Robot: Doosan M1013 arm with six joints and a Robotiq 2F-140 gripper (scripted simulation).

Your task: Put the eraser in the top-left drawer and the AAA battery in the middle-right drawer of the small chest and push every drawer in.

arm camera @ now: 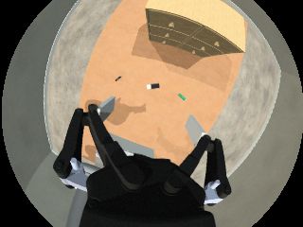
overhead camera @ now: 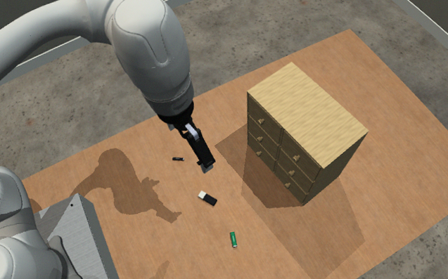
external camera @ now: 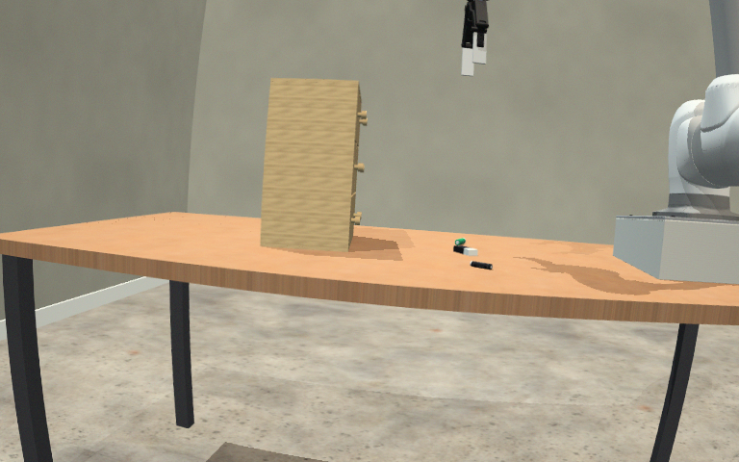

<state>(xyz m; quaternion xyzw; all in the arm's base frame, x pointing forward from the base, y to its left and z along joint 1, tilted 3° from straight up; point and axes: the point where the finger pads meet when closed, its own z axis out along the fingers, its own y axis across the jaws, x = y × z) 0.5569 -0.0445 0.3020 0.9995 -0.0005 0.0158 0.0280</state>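
My gripper [overhead camera: 190,148] [external camera: 472,67] [arm camera: 151,112] is open and empty, high above the table. The eraser [overhead camera: 207,197] [external camera: 465,250] [arm camera: 152,86], a black and white block, lies on the table in front of the chest. The slim black cylinder [overhead camera: 177,158] [external camera: 481,265] [arm camera: 118,78] looks like the AAA battery and lies left of the eraser. The wooden chest [overhead camera: 306,114] [external camera: 310,163] [arm camera: 208,14] stands upright, its drawers looking pushed in. Its top-left drawer knob [overhead camera: 260,120] [arm camera: 171,25] and middle-right drawer knob [overhead camera: 291,173] [arm camera: 203,48] show. The drawers' insides are hidden.
A thicker green battery [overhead camera: 233,239] [external camera: 460,241] [arm camera: 182,96] lies right of the eraser, as one faces the drawers. The robot's grey base block [overhead camera: 97,242] [external camera: 697,244] stands on the table [overhead camera: 389,108] [external camera: 163,240] opposite the chest's front.
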